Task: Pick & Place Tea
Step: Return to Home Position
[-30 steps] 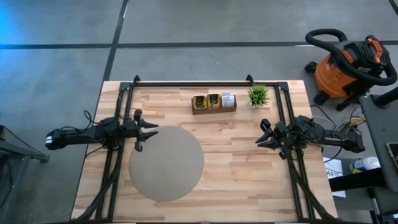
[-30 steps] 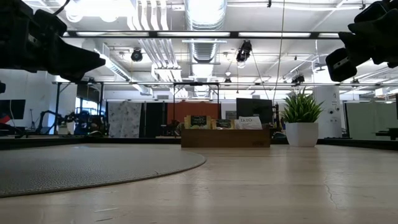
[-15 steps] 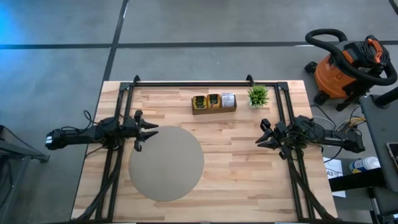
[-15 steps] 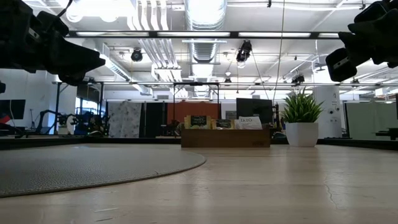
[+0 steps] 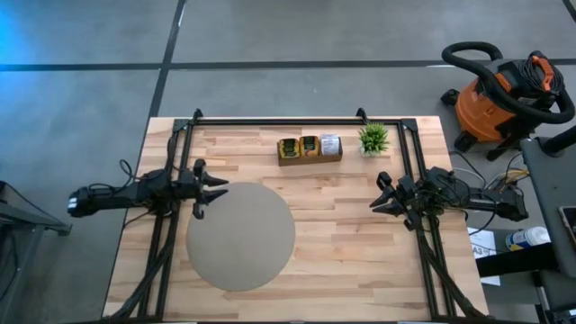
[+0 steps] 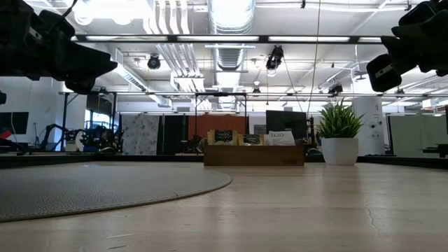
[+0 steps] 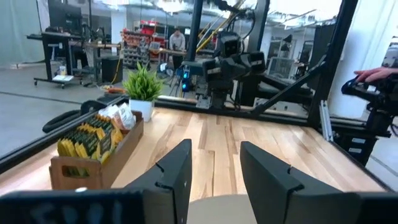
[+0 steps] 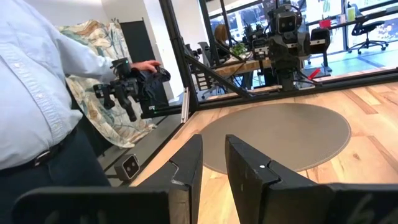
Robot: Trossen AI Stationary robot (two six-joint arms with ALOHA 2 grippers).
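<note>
- Across the top-down frame, my left gripper [image 5: 219, 189] hovers at centre left with its jaws parted, tips over the edge of the round grey mat [image 5: 240, 236]. My right gripper [image 5: 375, 203] hovers at centre right, jaws parted too. The tea [image 5: 301, 147] stands packed in the wooden tray [image 5: 310, 159] at upper centre, well apart from both grippers, just beside the potted plant [image 5: 373, 138].
- From table height, my grippers hang in the upper left [image 6: 98, 70] and upper right [image 6: 378, 73] corners. The tea [image 6: 224, 136] peeks above the tray wall at mid-frame, far back.
- Past my left fingers [image 7: 177, 171], which are partly open, yellow sachets stand in the tray, off to one side of the gap.
- Past my right fingers [image 8: 186, 168], which are slightly apart, lies the mat. A person [image 8: 37, 93] in a light shirt stands beside the table.
</note>
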